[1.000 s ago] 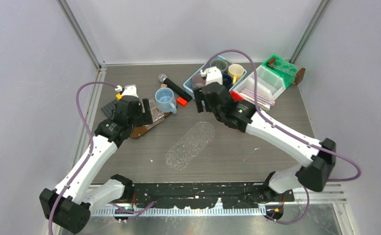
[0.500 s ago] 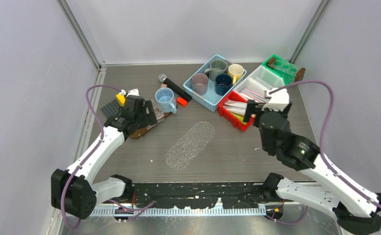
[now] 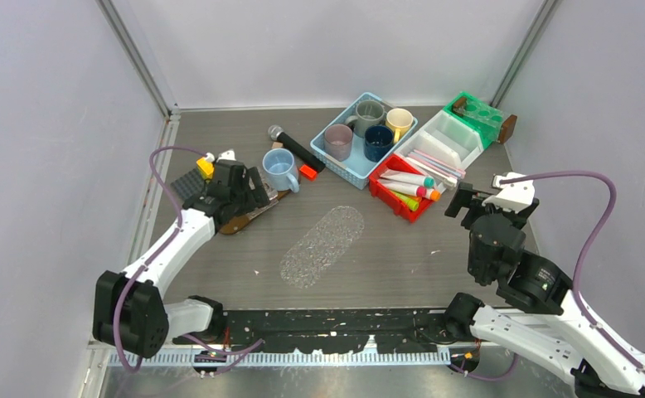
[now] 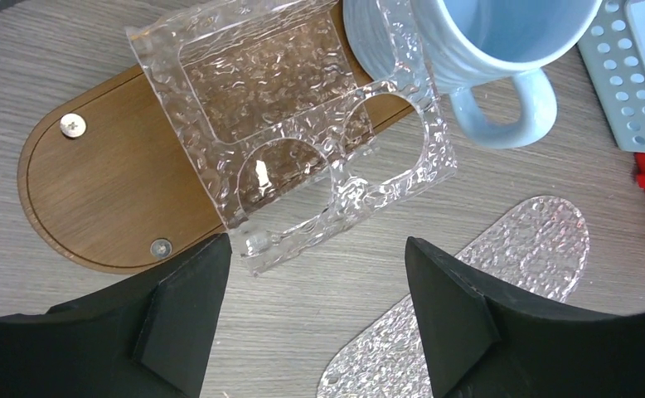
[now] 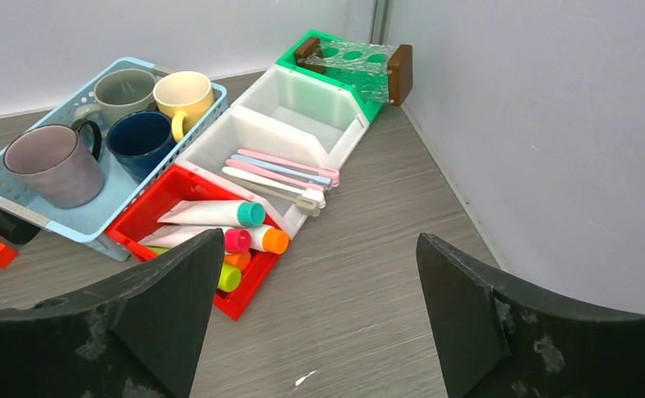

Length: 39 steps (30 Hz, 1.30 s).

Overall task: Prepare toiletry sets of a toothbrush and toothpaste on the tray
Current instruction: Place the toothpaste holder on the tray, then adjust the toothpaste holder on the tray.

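Pastel pink, blue and white toothbrushes (image 5: 282, 172) lie in a white bin (image 3: 445, 141) at the back right. Beside it, white toothpaste tubes (image 5: 207, 214) with teal, pink and orange caps fill a red bin (image 3: 395, 203). A clear textured oval tray (image 3: 322, 245) lies bare mid-table and shows at the lower right of the left wrist view as well (image 4: 501, 274). My right gripper (image 5: 319, 240) hangs open over bare table just right of the red bin (image 3: 466, 201). My left gripper (image 4: 315, 249) is open above the near edge of a clear holder, holding nothing (image 3: 253, 191).
A clear cup holder (image 4: 286, 124) rests on a wooden base (image 4: 112, 199), with a pale blue mug (image 3: 280, 168) behind it. A black microphone (image 3: 294, 148), a small red block (image 3: 307, 172), a blue basket (image 3: 346, 172) of mugs and a green bin (image 3: 478, 112) stand at the back.
My right arm swung from over the blue basket back to the right, past the bins, and its jaws widened. The left arm moved down and stays over the clear holder.
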### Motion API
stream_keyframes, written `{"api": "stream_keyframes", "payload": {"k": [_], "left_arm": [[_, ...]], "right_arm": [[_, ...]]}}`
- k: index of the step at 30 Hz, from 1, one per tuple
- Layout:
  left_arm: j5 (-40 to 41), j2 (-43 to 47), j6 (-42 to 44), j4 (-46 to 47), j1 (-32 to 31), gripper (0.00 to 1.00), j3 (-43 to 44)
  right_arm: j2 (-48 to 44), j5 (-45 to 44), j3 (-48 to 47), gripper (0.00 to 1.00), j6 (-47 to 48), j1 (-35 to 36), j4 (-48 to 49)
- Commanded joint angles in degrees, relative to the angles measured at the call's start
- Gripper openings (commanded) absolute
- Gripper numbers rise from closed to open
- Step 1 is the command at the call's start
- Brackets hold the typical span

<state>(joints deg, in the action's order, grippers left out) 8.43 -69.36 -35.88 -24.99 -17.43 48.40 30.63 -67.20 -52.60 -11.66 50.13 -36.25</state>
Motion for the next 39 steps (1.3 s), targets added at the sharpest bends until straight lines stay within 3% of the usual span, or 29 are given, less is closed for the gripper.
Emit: {"api": "stream_keyframes", "payload": {"k": [1, 26, 39], "left_arm": [[-1.58, -0.92, -1.72, 5.14, 0.71, 0.80, -0.02], [-3.69, -3.56, -3.15, 8.92, 1.52, 0.81, 1.70], [0.08, 0.31, 0.01, 3.57, 1.54, 0.97, 2.39]], "right_arm": [[-0.78, -3.15, 0.27, 0.93, 0.58, -0.03, 1.35], [0.10, -2.03, 0.48, 0.93, 0.59, -0.03, 0.92], [1.30, 0.14, 0.05, 0.94, 0.01, -0.03, 0.59]]}}
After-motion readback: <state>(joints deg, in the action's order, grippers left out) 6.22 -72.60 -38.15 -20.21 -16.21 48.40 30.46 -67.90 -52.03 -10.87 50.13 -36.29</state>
